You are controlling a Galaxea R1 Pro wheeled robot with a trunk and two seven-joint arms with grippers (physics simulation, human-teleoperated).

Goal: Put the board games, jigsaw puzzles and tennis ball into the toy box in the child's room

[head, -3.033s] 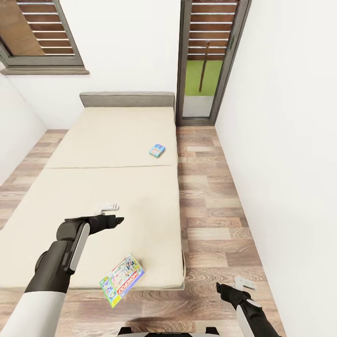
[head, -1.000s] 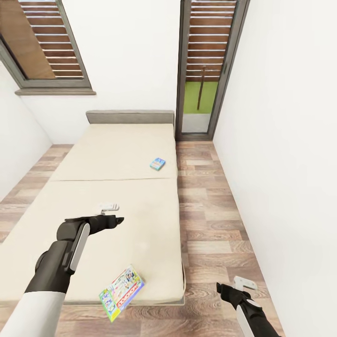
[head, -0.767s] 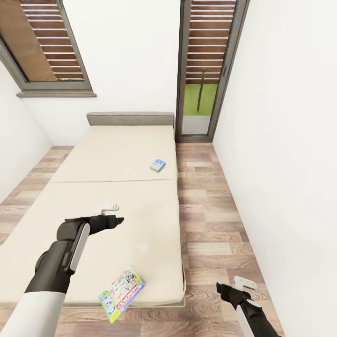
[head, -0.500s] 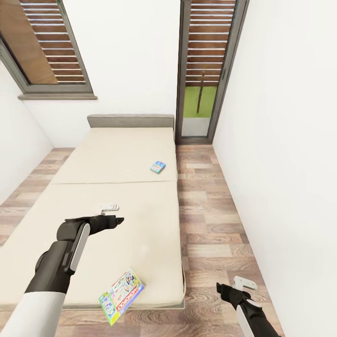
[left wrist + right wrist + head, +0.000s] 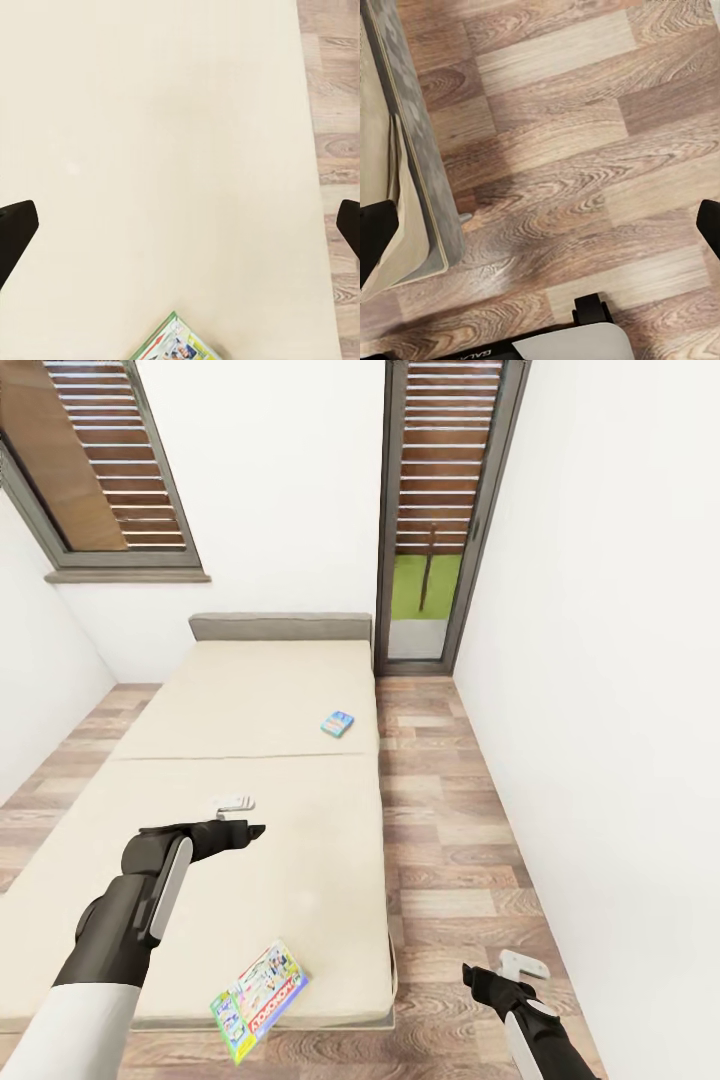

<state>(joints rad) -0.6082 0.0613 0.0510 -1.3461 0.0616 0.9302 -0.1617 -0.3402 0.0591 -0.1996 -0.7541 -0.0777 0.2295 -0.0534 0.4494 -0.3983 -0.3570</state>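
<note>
White-walled child's room (image 5: 290, 480), wood-plank floor (image 5: 450, 830). Bed (image 5: 270, 690) with cream cover fills the middle, grey headboard at the far wall. Left gripper (image 5: 240, 815) hangs over the cover, jaws spread wide, empty. Right gripper (image 5: 500, 975) low over the floor beside the bed, also wide, empty. Green-edged board game (image 5: 258, 1000) sits at the bed's near edge; small blue board game (image 5: 337, 723) further up, near the right edge
</note>
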